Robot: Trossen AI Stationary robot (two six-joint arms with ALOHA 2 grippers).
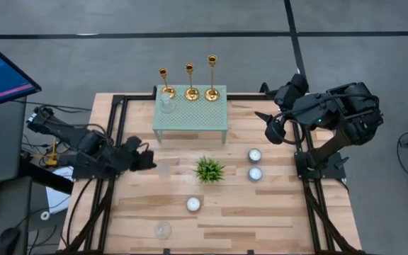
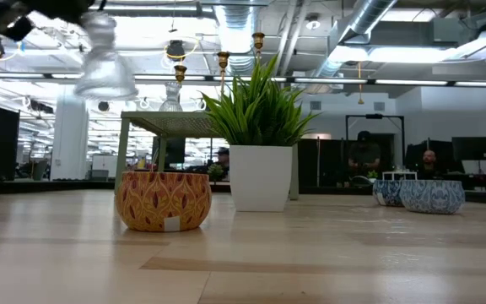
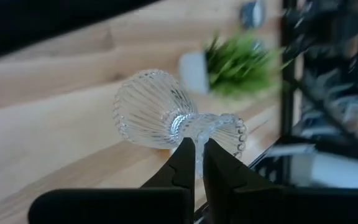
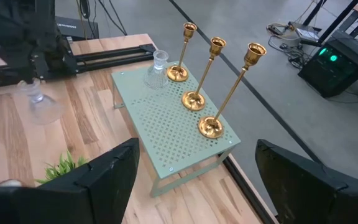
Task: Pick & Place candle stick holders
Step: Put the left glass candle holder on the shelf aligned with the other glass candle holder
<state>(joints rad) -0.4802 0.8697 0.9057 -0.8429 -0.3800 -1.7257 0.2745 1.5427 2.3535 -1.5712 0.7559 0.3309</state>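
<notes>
Left claw (image 3: 196, 163) is pinched on the thin rim of a clear ribbed glass cup (image 3: 154, 112), carried tilted above the tabletop (image 1: 275, 212); a narrow grip, so a twist or slip could drop it. Right claw (image 4: 194, 171) is spread wide with the three gold candle stick holders (image 4: 213, 87) ahead on the green perforated stand (image 4: 166, 124); they stand close together, so reaching for one risks toppling its neighbours.

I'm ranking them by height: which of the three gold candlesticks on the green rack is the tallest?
The tallest candlestick is at the end of the row farthest from the glass cup on the rack; the other two get shorter toward that cup.
</notes>
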